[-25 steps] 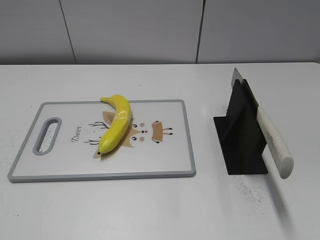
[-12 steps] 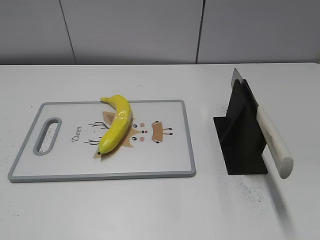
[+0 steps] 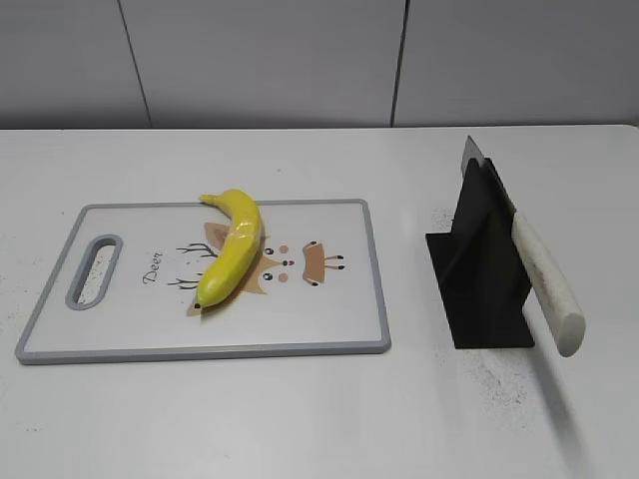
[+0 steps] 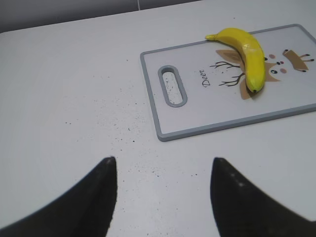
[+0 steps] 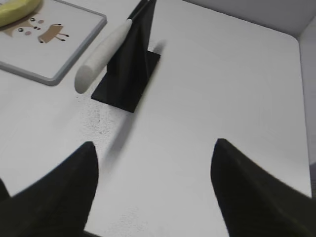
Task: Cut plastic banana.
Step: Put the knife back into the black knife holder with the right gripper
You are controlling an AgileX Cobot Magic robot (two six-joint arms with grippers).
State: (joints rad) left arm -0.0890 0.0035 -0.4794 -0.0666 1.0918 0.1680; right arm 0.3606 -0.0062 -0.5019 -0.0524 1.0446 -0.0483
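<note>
The yellow plastic banana point(image 3: 232, 247) lies whole on a white cutting board point(image 3: 329, 319) with a grey rim and a deer drawing. It also shows in the left wrist view point(image 4: 247, 49) and partly at the top left of the right wrist view point(image 5: 17, 11). A knife with a white handle point(image 3: 544, 284) rests in a black stand point(image 3: 479, 269) to the right of the board; the right wrist view shows the knife handle point(image 5: 101, 59) too. My left gripper point(image 4: 163, 165) is open and empty over bare table, left of the board. My right gripper point(image 5: 154, 148) is open and empty, right of the stand.
The board has a handle slot point(image 3: 93, 271) at its left end. Dark specks lie on the white table around the stand and the board point(image 4: 128, 128). A grey wall runs behind the table. The table's right edge point(image 5: 302, 98) is close to the right gripper.
</note>
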